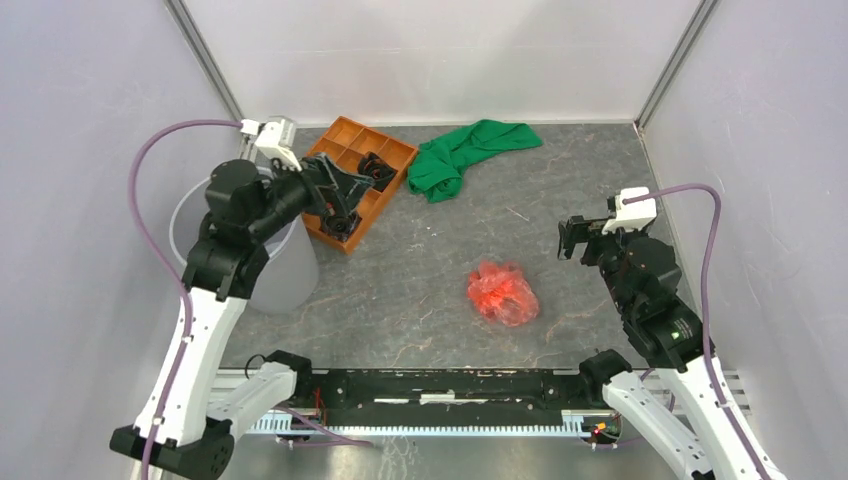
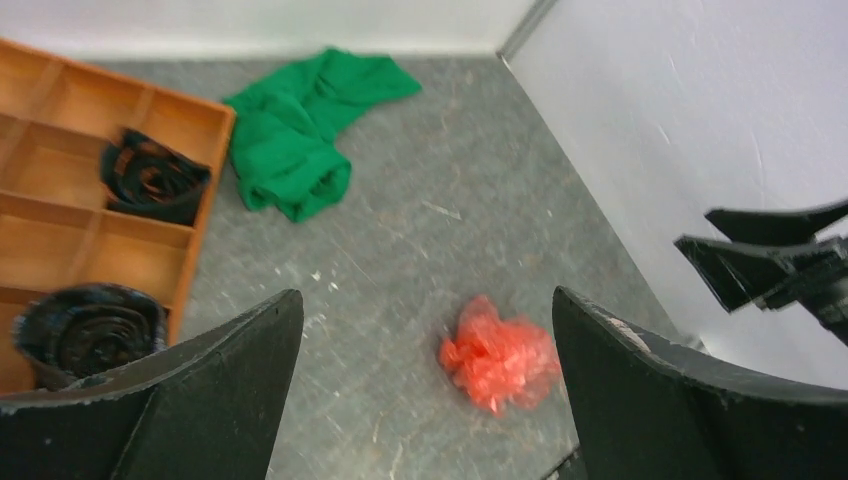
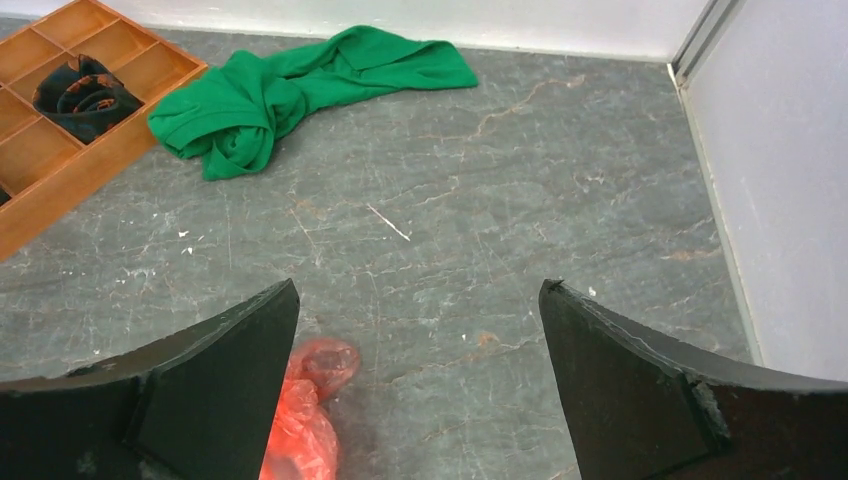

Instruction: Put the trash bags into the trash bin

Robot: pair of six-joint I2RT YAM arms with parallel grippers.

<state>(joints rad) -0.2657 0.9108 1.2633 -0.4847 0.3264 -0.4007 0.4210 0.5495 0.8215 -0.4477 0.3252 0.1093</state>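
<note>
The crumpled red trash bag lay on the table right of centre in the top view, near the right hand and to its lower left. That hand gaped fully open, holding nothing. The left hand, equally open and empty, hung at upper left beside the trash bin, well apart from the bag.

Surface under the right tool: dark grey, marble-veined, scuffed. White panel walls stand ahead and right of it; metal post in the corner.
</note>
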